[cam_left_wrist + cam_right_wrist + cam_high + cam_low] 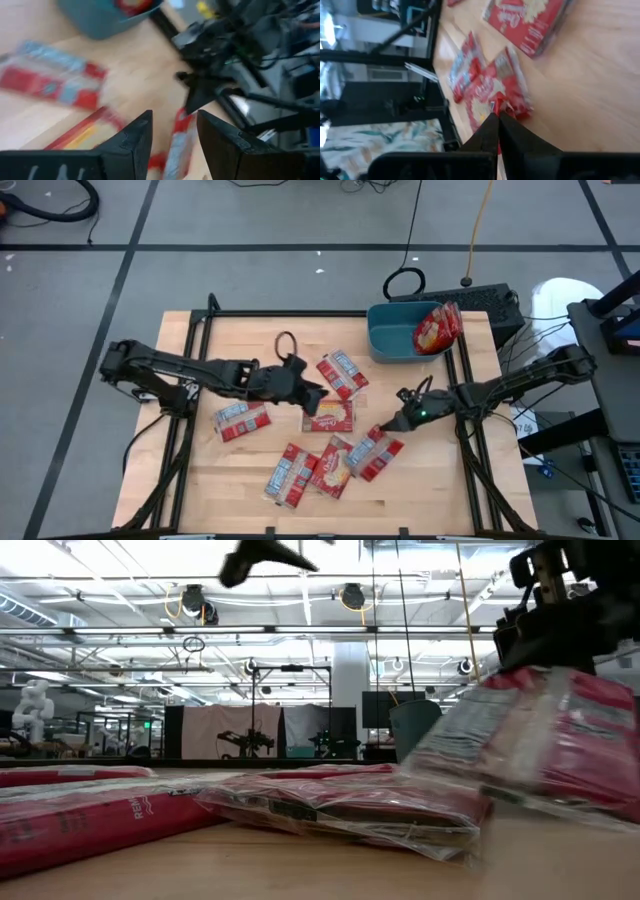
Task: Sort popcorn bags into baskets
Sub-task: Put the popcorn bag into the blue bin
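Several red popcorn bags lie flat on the wooden table: one [242, 420] at the left, two [342, 373] [330, 415] in the middle, two [290, 475] [333, 467] near the front edge. The teal basket [393, 335] stands at the far right with one bag [437, 328] leaning inside it. My left gripper [316, 394] hovers open over the middle bags; in its wrist view the fingers [174, 120] hold nothing. My right gripper [386, 427] is shut on a bag [375, 452] at the right of the pile. My right gripper pinches the bag by a narrow end edge [504, 107] between its two fingers, coming slantwise from the table's right and above. In the low view that bag [540, 740] tilts, its held end raised below the gripper [555, 610] and its other end low by the table.
A black frame rail [462, 380] runs along the table's right side between the held bag and my right arm's base. A dark cable loop sticks out from the left gripper's arm. Bare wood shows between the pile and the basket [390, 385].
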You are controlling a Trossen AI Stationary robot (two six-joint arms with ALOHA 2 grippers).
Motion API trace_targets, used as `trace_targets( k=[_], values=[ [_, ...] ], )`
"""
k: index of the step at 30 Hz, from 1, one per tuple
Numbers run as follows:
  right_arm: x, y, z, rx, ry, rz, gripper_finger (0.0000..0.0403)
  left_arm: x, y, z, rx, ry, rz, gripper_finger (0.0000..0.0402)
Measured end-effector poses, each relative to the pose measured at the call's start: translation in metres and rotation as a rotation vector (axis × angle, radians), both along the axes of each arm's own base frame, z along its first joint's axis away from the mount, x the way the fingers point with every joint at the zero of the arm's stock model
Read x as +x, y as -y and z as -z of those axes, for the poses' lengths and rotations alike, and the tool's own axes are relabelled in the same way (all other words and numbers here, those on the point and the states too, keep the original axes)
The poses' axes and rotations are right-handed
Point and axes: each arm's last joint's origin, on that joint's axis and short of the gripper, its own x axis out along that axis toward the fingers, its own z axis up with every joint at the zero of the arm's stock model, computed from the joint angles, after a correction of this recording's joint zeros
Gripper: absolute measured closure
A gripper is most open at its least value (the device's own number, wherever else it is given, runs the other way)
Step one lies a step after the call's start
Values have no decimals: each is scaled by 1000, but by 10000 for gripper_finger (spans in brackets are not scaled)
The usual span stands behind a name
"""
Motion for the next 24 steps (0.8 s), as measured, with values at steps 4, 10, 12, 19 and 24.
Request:
trace_targets(
  k=[4, 10, 12, 19, 24],
  values=[
    [2, 5, -3, -1, 31, 34, 403, 26, 6, 19, 6, 42, 59, 218],
    [3, 9, -5, -10, 54, 54, 403, 58, 6, 61, -19, 7, 105, 126],
    [3, 10, -6, -21, 59, 56, 403, 69, 8, 75, -1, 17, 139, 97],
    [4, 10, -6, -32, 69, 51, 403, 94, 14, 122, 55, 9, 267, 76],
    [4, 10, -8, -49, 95, 45, 403, 105, 17, 142, 53, 40, 310, 116]
  ],
)
